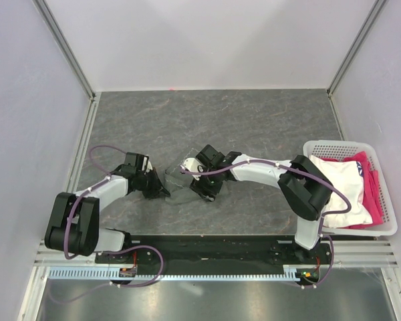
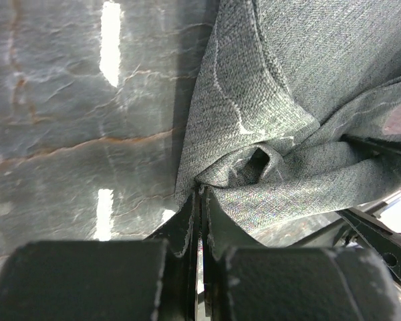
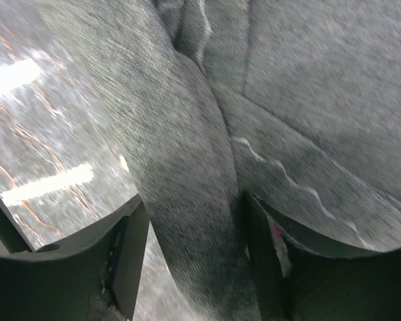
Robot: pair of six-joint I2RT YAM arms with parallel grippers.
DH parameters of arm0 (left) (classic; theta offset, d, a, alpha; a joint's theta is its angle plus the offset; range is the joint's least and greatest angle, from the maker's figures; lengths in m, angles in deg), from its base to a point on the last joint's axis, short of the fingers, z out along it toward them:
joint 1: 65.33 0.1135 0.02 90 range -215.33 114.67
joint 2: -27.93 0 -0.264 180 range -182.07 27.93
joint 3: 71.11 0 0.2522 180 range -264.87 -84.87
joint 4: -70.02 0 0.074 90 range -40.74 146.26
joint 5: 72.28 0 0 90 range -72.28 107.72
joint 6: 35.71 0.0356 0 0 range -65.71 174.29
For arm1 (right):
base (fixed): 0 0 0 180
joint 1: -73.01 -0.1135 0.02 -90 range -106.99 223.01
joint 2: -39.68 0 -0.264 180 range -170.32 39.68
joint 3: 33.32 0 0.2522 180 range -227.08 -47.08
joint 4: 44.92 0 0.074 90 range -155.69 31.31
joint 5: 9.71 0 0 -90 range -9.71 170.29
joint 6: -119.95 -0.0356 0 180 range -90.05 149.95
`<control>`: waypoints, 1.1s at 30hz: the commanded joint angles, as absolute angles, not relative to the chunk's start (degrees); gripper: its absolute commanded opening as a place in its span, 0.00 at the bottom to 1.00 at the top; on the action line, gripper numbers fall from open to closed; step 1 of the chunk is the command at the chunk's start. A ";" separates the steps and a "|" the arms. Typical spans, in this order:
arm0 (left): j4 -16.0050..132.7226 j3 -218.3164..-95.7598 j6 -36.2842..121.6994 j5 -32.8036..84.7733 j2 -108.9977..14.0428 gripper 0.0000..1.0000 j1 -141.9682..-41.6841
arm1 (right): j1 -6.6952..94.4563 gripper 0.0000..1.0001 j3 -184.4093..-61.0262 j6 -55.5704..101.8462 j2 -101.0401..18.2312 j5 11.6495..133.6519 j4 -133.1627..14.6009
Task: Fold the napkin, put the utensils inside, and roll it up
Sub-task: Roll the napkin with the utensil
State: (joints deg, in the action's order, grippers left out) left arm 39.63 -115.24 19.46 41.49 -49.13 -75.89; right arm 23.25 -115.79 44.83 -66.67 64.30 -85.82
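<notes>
napkin [image 2: 274, 100] bunched between hands, centre of counter [image 1: 254, 120] | left hand [image 2: 200, 195] clamped on its edge | right hand [image 3: 194, 210] parted, astride a fold running left to right

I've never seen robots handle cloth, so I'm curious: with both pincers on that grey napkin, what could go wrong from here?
The left pincer is shut on just a small bunched bit of the napkin at its tips, so a pull might slip it free. The right pincer stands with jaws apart around a thick ridge of cloth; closing there may grab several layers and crumple the fold.
</notes>
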 commanded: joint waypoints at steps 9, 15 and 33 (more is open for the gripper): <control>38.06 -117.83 22.82 43.04 -51.96 0.02 -75.70 | 21.16 0.75 -116.96 44.55 -55.52 75.63 -88.83; 37.97 -117.92 22.82 43.30 -52.14 0.02 -75.70 | 20.36 0.77 -113.01 42.26 -51.03 77.30 -89.18; 37.97 -117.83 22.82 43.56 -52.14 0.02 -75.70 | 22.20 0.77 -109.93 41.02 -54.71 78.01 -89.62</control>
State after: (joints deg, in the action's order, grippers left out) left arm 38.80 -116.86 20.46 43.44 -51.42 -75.89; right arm 21.30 -110.11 40.78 -53.07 77.11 -90.39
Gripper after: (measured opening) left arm 0.029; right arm 0.768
